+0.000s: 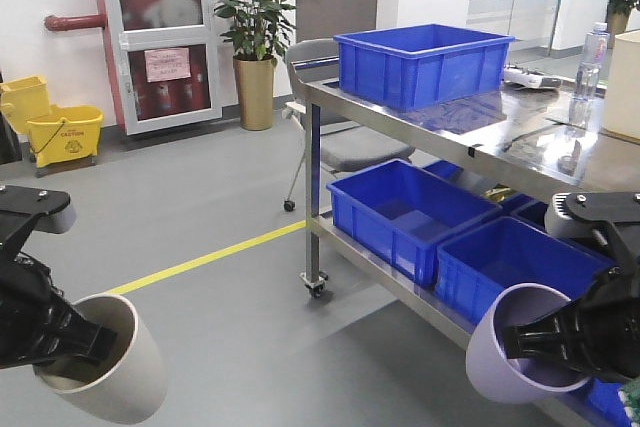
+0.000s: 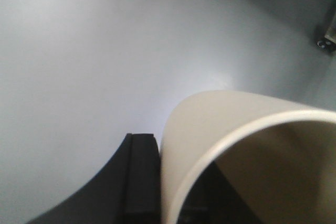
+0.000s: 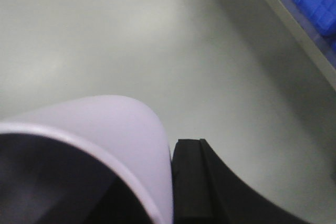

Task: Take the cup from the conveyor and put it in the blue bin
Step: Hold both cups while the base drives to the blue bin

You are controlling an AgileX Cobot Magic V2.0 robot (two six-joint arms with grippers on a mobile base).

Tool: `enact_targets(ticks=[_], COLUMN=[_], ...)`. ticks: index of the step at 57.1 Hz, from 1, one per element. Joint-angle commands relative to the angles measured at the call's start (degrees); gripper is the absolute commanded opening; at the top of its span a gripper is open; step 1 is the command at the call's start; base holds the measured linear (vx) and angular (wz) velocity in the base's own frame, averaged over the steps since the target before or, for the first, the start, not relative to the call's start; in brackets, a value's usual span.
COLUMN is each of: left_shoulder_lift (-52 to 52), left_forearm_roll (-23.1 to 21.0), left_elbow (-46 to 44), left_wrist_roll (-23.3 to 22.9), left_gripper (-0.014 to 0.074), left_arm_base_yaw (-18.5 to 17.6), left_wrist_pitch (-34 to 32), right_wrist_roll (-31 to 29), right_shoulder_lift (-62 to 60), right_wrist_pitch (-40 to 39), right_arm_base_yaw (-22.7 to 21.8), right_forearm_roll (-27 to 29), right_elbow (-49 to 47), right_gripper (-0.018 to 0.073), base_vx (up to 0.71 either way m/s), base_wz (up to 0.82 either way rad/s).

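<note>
My left gripper [image 1: 85,342] is shut on the wall of a cream cup [image 1: 130,367], held over the grey floor at lower left. In the left wrist view one black finger [image 2: 142,182] presses the outside of the cream cup [image 2: 236,124]. My right gripper [image 1: 530,342] is shut on the wall of a lilac cup [image 1: 495,362] at lower right, beside the table's lower shelf. In the right wrist view one finger [image 3: 194,182] sits against the lilac cup [image 3: 105,119]. A deep blue bin [image 1: 420,62] stands on the steel table. The conveyor is out of view.
The steel table [image 1: 480,122] on castors runs from centre to right; two more blue bins [image 1: 405,212] [image 1: 510,262] sit on its lower shelf. A grey chair [image 1: 340,142] stands behind it. A water bottle [image 1: 588,72], a potted plant [image 1: 255,47] and a yellow mop bucket [image 1: 60,132] are further off.
</note>
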Motion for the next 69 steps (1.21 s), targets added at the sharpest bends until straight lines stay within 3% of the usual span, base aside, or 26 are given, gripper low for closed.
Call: enact_targets(ticks=[1, 24, 69], left_shoulder_lift=[-1.8, -1.8, -1.8], left_forearm_roll=[-1.4, -1.4, -1.4], left_elbow=[-1.9, -1.9, -1.9], left_wrist_roll=[-0.5, -0.5, -0.5], left_gripper=[-0.0002, -0.0002, -0.0002], left_arm_base_yaw=[-0.4, -0.4, -0.4], left_wrist_pitch=[-2.6, -2.6, -2.7], right_wrist_roll=[0.1, 0.1, 0.1], right_shoulder_lift=[-1.6, -1.6, -1.6], right_wrist_pitch=[-3.7, -3.7, -3.7], right_arm_base_yaw=[-0.2, -0.2, -0.2], right_forearm_roll=[-0.4, -0.4, -0.4], right_elbow=[-1.7, -1.7, -1.7], right_gripper=[-0.0009, -0.0009, -0.0009], base_vx=[0.44, 0.45, 0.43], base_wz=[-0.01, -0.24, -0.59])
